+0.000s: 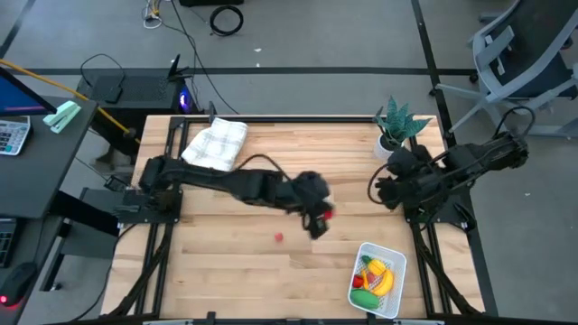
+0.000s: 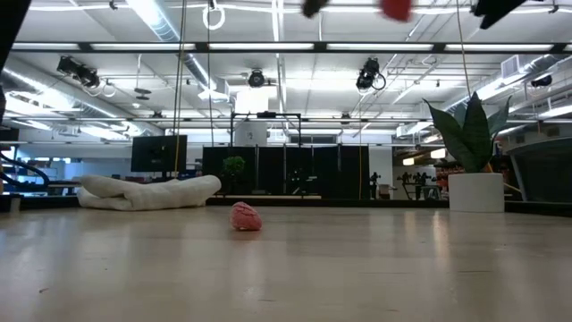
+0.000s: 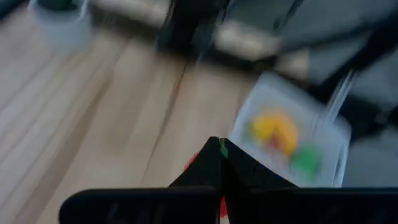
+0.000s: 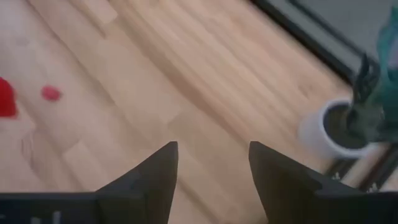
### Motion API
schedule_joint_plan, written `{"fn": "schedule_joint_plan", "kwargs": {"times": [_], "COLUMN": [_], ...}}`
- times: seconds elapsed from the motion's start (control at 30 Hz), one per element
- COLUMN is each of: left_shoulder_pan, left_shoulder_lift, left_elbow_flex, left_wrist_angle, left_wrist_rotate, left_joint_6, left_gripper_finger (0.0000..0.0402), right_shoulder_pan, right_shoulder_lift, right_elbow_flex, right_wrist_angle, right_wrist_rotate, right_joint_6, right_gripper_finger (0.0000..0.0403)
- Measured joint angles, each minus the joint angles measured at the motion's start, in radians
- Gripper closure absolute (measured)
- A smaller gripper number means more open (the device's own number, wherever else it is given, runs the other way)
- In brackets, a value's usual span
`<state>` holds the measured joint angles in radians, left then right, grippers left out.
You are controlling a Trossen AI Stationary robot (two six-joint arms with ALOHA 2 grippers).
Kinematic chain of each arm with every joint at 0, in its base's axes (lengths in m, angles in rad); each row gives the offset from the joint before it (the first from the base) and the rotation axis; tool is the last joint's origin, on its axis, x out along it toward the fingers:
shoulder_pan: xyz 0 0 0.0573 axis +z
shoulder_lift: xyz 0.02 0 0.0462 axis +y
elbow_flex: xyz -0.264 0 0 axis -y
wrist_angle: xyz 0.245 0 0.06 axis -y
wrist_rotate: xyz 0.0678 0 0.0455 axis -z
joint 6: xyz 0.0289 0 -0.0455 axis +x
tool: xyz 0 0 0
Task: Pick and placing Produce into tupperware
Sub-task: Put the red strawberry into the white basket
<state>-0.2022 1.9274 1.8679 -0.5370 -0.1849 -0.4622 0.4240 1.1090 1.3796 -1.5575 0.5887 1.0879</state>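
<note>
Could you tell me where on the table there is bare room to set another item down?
Bare wood runs along the near edge, between the loose red piece and the left side, and beside the cloth toward the plant. It is crowded mid-table, where the left tool holds a red piece, and at the basket near the right tool.

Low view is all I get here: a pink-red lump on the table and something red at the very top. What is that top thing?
Observer: A small red piece, held by the left gripper above the table.
Operator: Where might it be headed?
Observer: Probably the white basket near the table's front right corner.
Operator: Anything in it?
Observer: Yes, a banana, a green piece and other small produce.
Operator: And the other arm?
Observer: The right gripper waits open near the potted plant.
</note>
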Motion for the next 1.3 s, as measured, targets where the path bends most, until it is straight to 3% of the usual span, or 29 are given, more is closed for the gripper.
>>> {"fn": "schedule_joint_plan", "kwargs": {"times": [0.2,0.4,0.57,0.83,1.3], "left_shoulder_pan": [-0.002,-0.043,-0.064,-0.063,-0.099], "left_shoulder_lift": [0.143,0.312,0.411,0.458,0.464], "left_elbow_flex": [0.000,-0.003,-0.002,0.000,-0.002], "left_wrist_angle": [0.559,0.732,0.915,0.958,0.864], "left_wrist_rotate": [0.089,0.173,0.186,0.182,0.180], "left_joint_6": [0.002,0.056,-0.021,-0.065,-0.050], "left_gripper_finger": [0.0401,0.0401,0.0401,0.0401,0.0401], "right_shoulder_pan": [-0.002,-0.003,-0.003,-0.003,-0.003], "right_shoulder_lift": [-0.066,-0.103,-0.105,-0.103,-0.099], "right_elbow_flex": [-0.002,-0.002,-0.002,-0.002,-0.002], "right_wrist_angle": [-0.014,-0.013,-0.013,-0.013,-0.013], "right_wrist_rotate": [-0.048,0.050,0.099,0.110,0.111], "right_joint_6": [-0.064,-0.087,-0.089,-0.089,-0.032], "right_gripper_finger": [0.0197,0.0197,0.0197,0.0197,0.0196]}}
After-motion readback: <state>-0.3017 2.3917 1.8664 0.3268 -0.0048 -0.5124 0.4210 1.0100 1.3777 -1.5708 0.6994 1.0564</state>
